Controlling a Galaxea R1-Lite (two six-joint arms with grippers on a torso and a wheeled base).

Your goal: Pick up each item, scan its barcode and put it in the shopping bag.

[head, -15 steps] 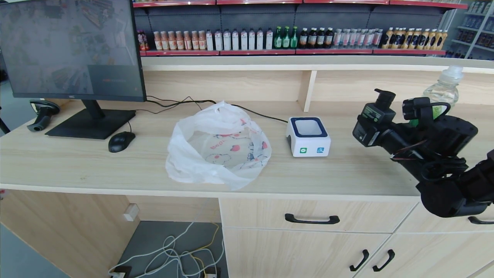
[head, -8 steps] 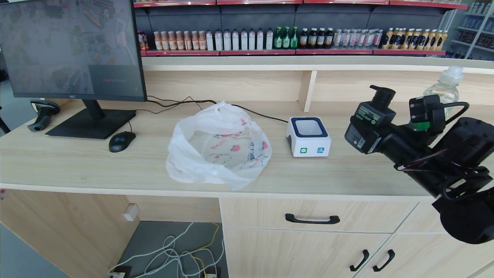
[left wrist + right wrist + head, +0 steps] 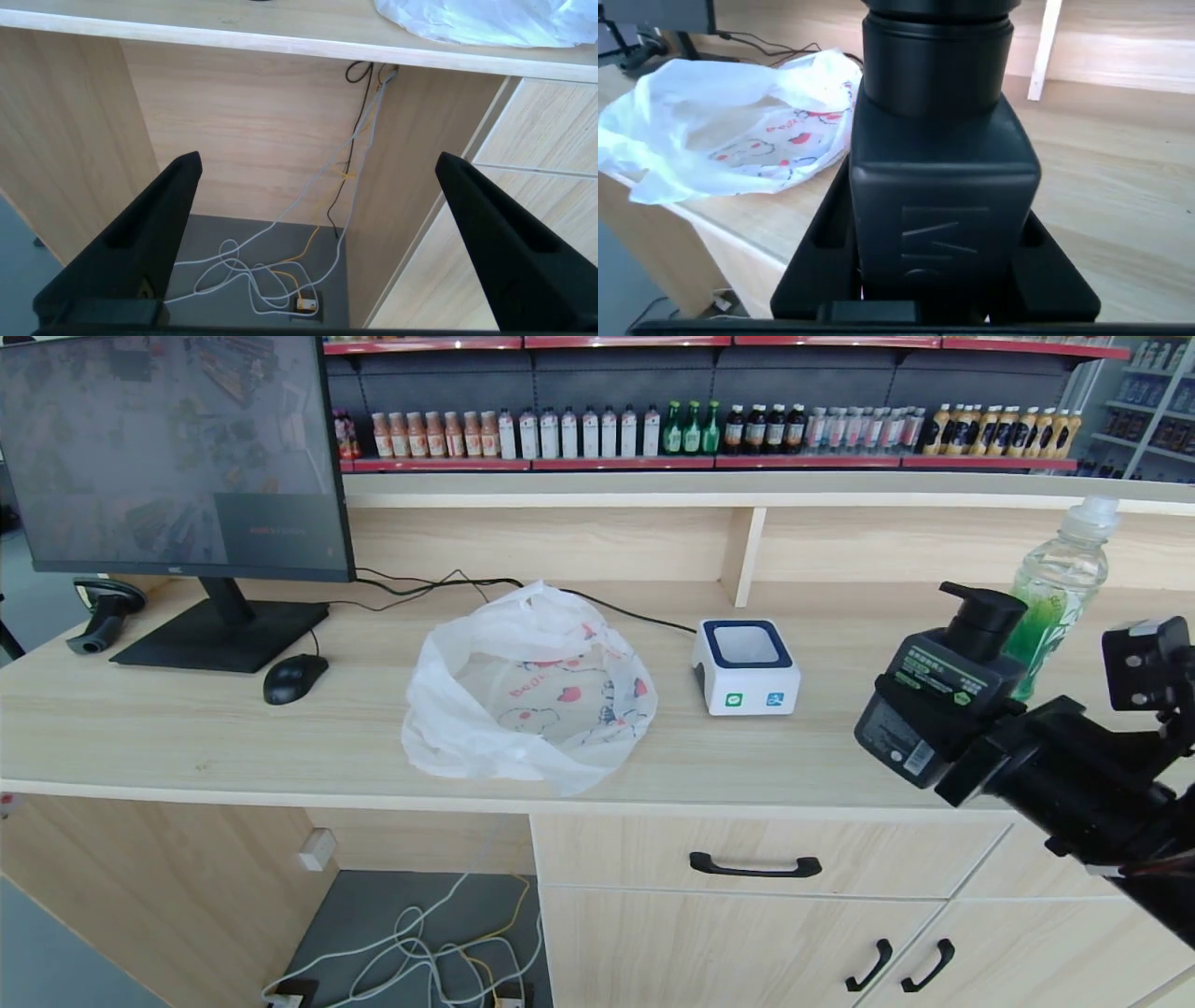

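Right arm (image 3: 1074, 784), lower right of the head view: matte black, rounded segments, a boxy black module (image 3: 1146, 663) above. Left end effector (image 3: 318, 163): two black wedge-shaped fingers (image 3: 140, 243).

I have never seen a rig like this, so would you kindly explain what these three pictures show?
This is a two-armed robot at a shop checkout. The wide picture comes from a camera on its head, looking down at the wooden counter. On it are a white shopping bag, a small white barcode scanner, a monitor, a mouse and a clear drink bottle. The other two pictures come from cameras on the wrists. The right gripper is shut on a black pump bottle, near the counter's right end. The left gripper is open and empty, low down, facing the cables under the counter.
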